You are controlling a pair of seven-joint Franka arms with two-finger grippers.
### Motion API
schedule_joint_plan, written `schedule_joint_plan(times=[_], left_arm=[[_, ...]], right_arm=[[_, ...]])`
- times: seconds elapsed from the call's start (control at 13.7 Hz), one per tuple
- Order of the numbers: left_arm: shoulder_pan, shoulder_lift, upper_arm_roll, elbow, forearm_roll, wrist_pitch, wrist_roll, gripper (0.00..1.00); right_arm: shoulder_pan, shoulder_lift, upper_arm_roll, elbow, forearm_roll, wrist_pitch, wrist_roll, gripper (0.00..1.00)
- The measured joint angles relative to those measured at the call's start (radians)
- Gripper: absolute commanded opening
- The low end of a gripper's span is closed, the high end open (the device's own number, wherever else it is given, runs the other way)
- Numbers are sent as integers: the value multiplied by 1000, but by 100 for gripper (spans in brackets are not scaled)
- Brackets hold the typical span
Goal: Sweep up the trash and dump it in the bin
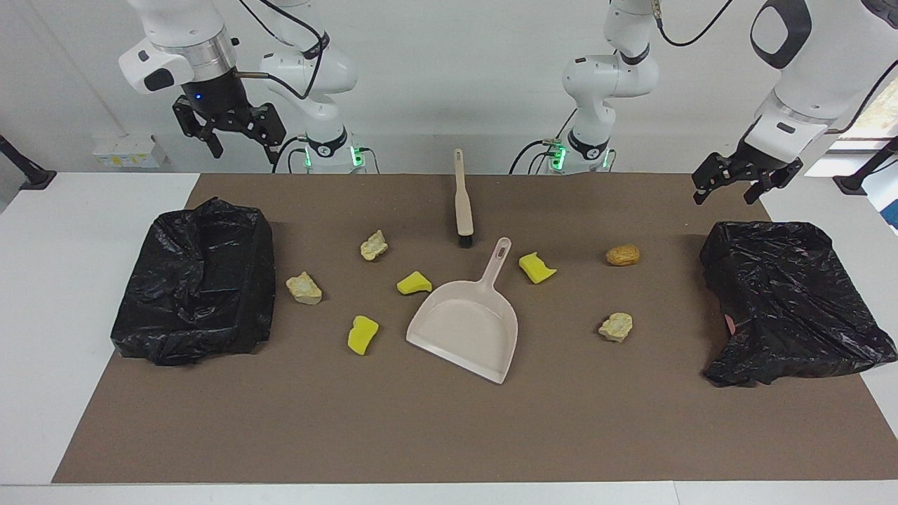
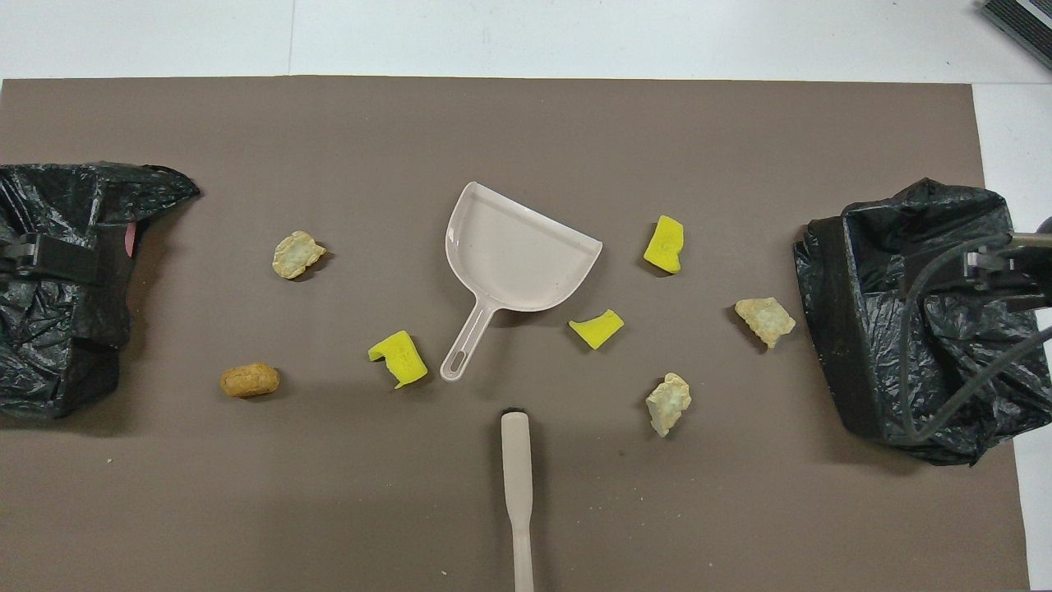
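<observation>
The left gripper [image 1: 727, 192] has its fingers spread wide with nothing between them. It hangs in the air over the left-end bin [image 1: 786, 301], a box lined with a black bag. The right gripper [image 1: 242, 146] is likewise wide open and empty, up over the right-end bin [image 1: 196, 280]. None of the trash touches either gripper; every piece lies on the brown mat [image 2: 526, 131] between the two bins, well apart from the fingers.

Read the overhead view as a dial centred on the dustpan [image 2: 518, 251], with 12 pointing away from the robots:
- The left-end bin sits at 9 and the right-end bin at 3.
- A yellow chunk [image 2: 664, 244] lies at 3, its long axis running roughly 12 to 6.
- A second yellow chunk [image 2: 596, 329] lies between 4 and 5, close to the pan.
- A beige lump [image 2: 668, 403] lies on the same line, farther out.
- Another beige lump [image 2: 766, 319], just past 3, is the piece closest to the right-end bin.
- The third yellow chunk [image 2: 399, 358] lies between 7 and 8, just beside the dustpan's handle.
- The brown roll [image 2: 249, 380] lies at 8, its long axis running 9 to 3.
- The last beige lump [image 2: 297, 253] lies at 9.

The dustpan's handle points to 7 and its mouth opens toward 1. The brush [image 2: 516, 493] lies at 6, lengthwise from 12 to 6, with its bristles toward the dustpan.
</observation>
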Motion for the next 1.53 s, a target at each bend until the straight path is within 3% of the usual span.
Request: schedule_joint_plan(times=[1.02,1.31,1.53], left_arm=[[0,-13,4,-23,0,-21,7,100],[-5,-29,-6,-126,0,18,9,100],[-24,-70,-15,-280,0,137,10,100]], right_arm=[[0,-1,1,0,0,0,0,100],[0,-1,1,0,0,0,0,100],[0,-1,1,-1,0,0,0,100]])
